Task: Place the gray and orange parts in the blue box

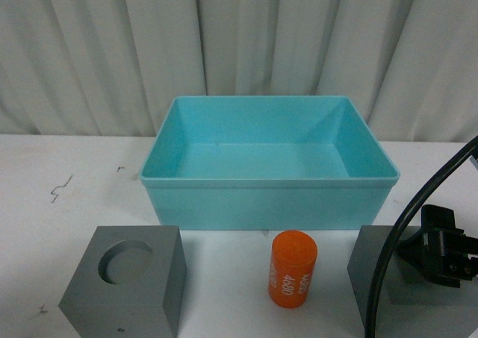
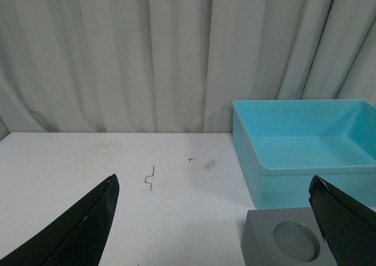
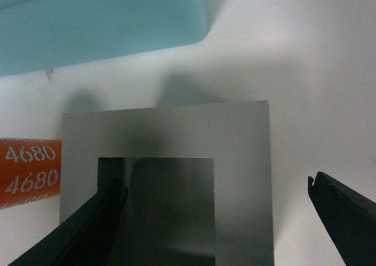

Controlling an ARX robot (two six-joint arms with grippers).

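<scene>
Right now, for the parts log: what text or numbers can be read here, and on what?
"4680": white digits, twice on the side of the small orange cylinder.
No writing shows on the gray round-recess cube block, the gray square-recess cube block or the light-blue plastic bin.
</scene>
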